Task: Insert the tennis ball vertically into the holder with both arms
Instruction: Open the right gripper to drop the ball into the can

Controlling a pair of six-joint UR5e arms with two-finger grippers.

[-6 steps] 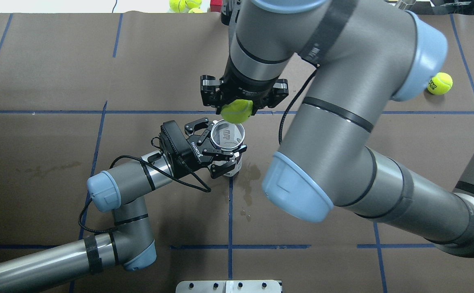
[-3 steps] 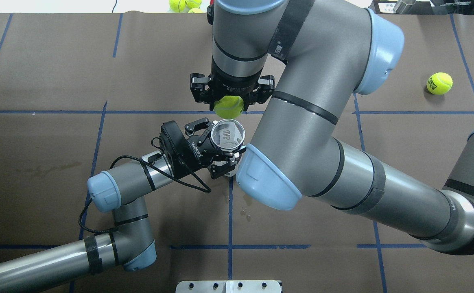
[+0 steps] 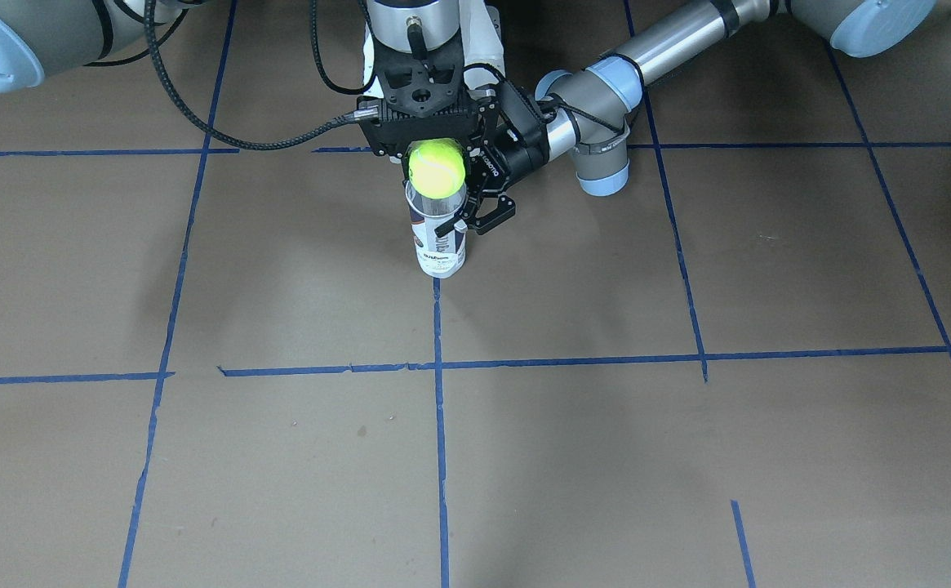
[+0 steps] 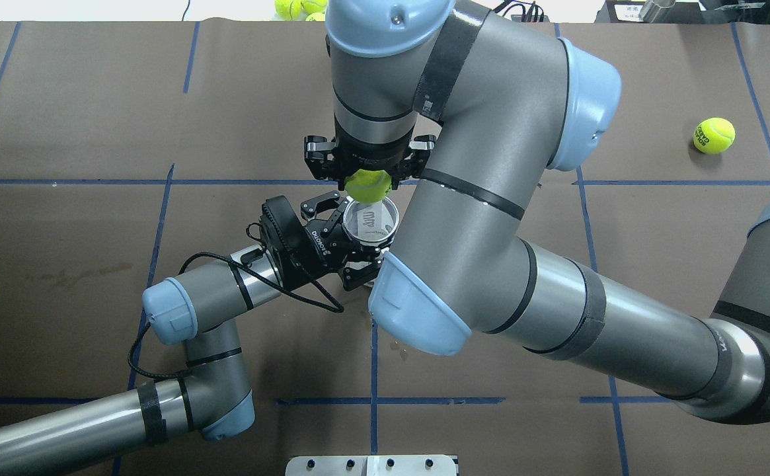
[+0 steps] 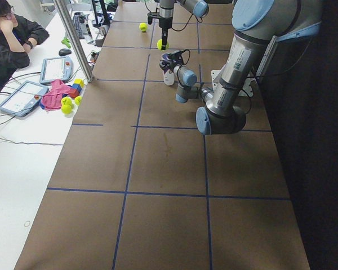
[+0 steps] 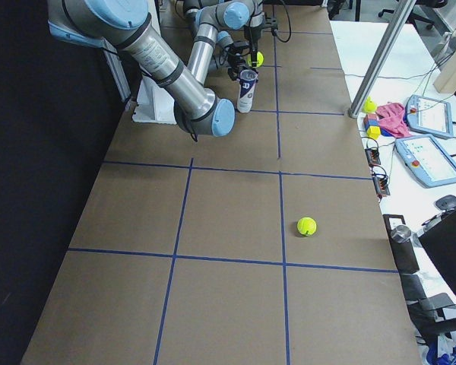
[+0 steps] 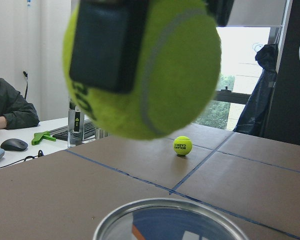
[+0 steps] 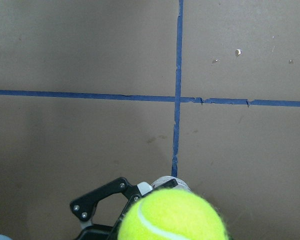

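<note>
The holder, a clear tube with a white and navy label, stands upright on the table, also seen as holder. My left gripper is shut on its side, coming from the left. A yellow-green tennis ball hangs just beyond and above the tube's open metal rim, with my right gripper shut on it and pointing down. In the left wrist view the ball sits a little above the rim, not touching, with one black pad on it.
A loose tennis ball lies far right on the brown, blue-taped table. Several more balls sit at the far edge. A person sits at the white side table with tablets and toys.
My right arm has come down a little and slightly left, bringing the ball closer to the tube's mouth. The left arm and the tube have stayed still.
</note>
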